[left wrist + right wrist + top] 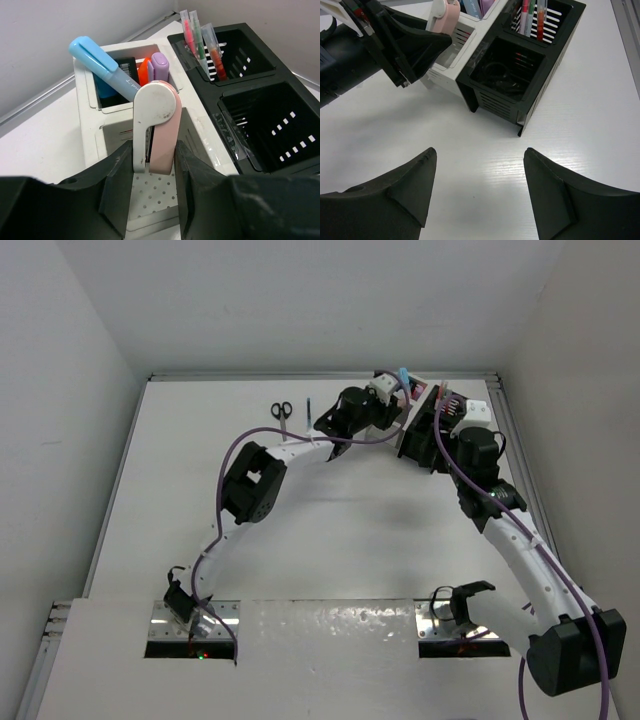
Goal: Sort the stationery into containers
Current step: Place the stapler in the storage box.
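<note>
My left gripper (152, 150) is opening around a white-and-pink piece (157, 122), which is upright over the front compartment of the white container (90, 130). The back compartment of that container holds a blue marker (102, 62), an orange marker (144, 70) and a lilac bar (161, 65). The adjoining black container (235, 87) has red, green and orange pens (200, 40) in its back compartment. My right gripper (480, 152) stands open over bare table, just short of the black container (540, 95). Black-handled scissors (281, 410) and a thin pen (308, 415) lie on the table at the back.
The containers stand at the back right, near the table's raised rim (505, 400) and the wall. Both arms crowd around them; the left arm's elbow (250, 485) hangs over the table's middle. A dark looped item (502, 75) lies in the black container's front compartment.
</note>
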